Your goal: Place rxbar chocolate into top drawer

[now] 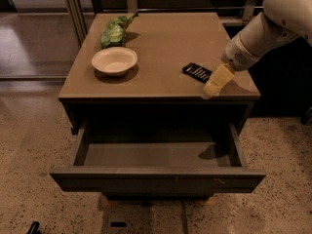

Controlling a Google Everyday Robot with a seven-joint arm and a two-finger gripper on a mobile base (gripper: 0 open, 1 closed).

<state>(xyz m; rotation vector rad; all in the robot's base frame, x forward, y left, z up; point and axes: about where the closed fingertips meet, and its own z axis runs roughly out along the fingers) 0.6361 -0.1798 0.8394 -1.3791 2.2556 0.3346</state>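
The rxbar chocolate (pixel 197 72), a small flat black wrapper with thin white stripes, lies on the cabinet top (pixel 165 38) near its front right. My gripper (pixel 210 88), cream-coloured, hangs from the white arm (pixel 258 33) and points down-left. It hovers just right of the bar and slightly in front of it, near the top's front edge, and holds nothing I can see. The top drawer (pixel 157 179) is pulled out below, and its grey-brown inside (pixel 156 154) shows bare.
A white bowl (pixel 114 60) sits on the left of the cabinet top, with a green leafy-looking bag (pixel 115 31) behind it. Speckled floor surrounds the cabinet. A glass partition with metal frames stands at the back left.
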